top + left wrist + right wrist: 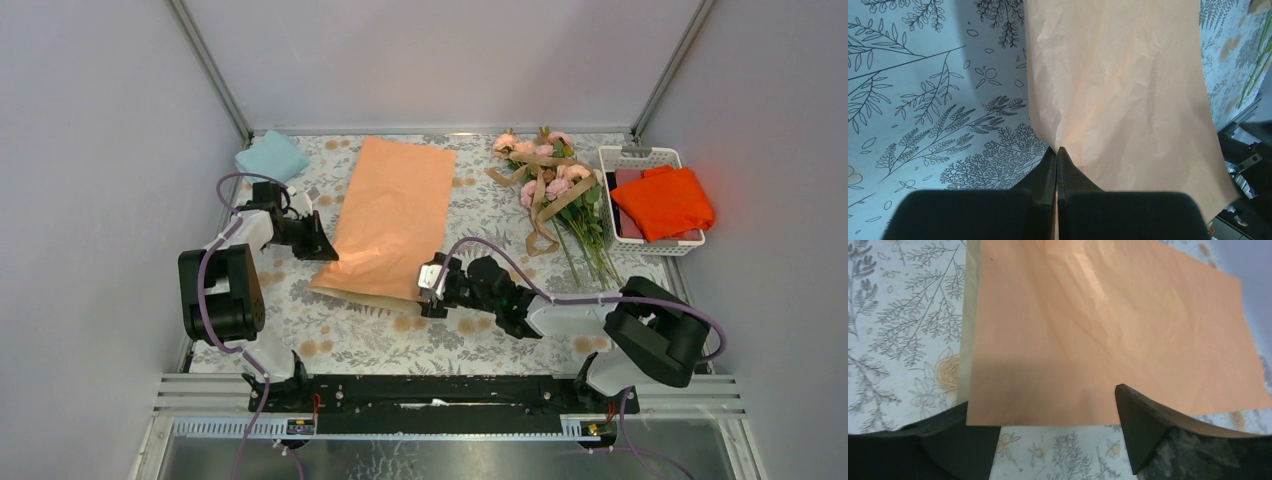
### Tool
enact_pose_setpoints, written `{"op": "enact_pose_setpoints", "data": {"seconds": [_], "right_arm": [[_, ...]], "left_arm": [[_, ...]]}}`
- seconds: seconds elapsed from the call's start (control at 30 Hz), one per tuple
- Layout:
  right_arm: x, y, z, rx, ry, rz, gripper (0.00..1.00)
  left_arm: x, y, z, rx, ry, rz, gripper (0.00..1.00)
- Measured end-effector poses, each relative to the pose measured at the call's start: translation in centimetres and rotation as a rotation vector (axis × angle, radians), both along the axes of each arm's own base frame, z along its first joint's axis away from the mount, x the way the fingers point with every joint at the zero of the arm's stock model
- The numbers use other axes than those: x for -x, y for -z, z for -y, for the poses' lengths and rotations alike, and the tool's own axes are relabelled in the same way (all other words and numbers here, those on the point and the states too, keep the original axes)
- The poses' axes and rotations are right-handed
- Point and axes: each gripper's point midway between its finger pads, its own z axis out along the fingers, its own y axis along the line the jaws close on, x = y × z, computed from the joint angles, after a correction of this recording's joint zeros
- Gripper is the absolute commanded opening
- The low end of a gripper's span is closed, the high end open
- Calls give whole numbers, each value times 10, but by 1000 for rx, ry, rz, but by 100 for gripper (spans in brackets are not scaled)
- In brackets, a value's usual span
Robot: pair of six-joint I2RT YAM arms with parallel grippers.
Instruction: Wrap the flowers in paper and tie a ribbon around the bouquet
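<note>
Here, floral-print table [350, 335], grey walls [100, 100], left jaws clamped on the paper [395, 210], right jaws spread at its near edge.

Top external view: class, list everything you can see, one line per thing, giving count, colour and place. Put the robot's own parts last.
paper: one, peach-orange, at the table's middle, near end lifted
flowers: one bunch, pink with green stems, far right, beside the basket
ribbon: one, tan-brown, draped over the flowers
basket: one, white, far right edge
orange cloth: one, bright orange, inside the basket
blue cloth: one, light blue, far left corner
table: one, floral-patterned top
left gripper: one, black, shut on the paper's left edge
right gripper: one, black, open at the paper's near edge
</note>
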Motion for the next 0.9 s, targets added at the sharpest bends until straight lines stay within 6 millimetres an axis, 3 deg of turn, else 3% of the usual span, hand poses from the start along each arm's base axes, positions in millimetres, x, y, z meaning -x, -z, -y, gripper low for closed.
{"op": "enact_pose_setpoints", "data": {"seconds": [0.07, 0.1, 0.13, 0.2, 0.23, 0.3, 0.37, 0.47, 0.53, 0.6, 0.67, 0.73, 0.9], "right_arm": [[-3, -2, -3, -2, -5, 20, 21], [-6, -2, -7, -3, -4, 29, 6], [-9, -4, -9, -1, -7, 43, 0], [-12, -6, -11, 8, -8, 54, 0], [-14, -10, -13, 14, -9, 57, 0], [-19, -21, -20, 24, -10, 54, 0], [-28, -42, -30, 24, -8, 54, 0], [-43, -84, -43, 1, -3, 67, 0], [-51, -106, -46, -19, -1, 76, 0], [-59, -118, -44, -24, 5, 79, 0], [-65, -121, -40, -9, 12, 76, 0], [-68, -121, -36, 13, 14, 71, 0], [-74, -131, -38, 37, 14, 72, 0]], "left_arm": [[0, 0, 0, 0, 0, 0, 0], [0, 0, 0, 0, 1, 0, 9], [0, 0, 0, -1, 4, 3, 40], [2, -1, -1, -17, 44, 19, 94], [2, -6, -3, -34, 71, 26, 98], [-9, -27, -11, -95, 141, 87, 99], [-31, -64, -21, -167, 212, 212, 99], [-54, -143, -26, -267, 329, 497, 99], [-41, -198, -12, -307, 451, 715, 99], [-11, -230, 13, -315, 588, 873, 99], [25, -242, 40, -299, 736, 983, 99], [50, -239, 55, -262, 823, 1013, 99], [66, -225, 68, -182, 915, 979, 99]]}}
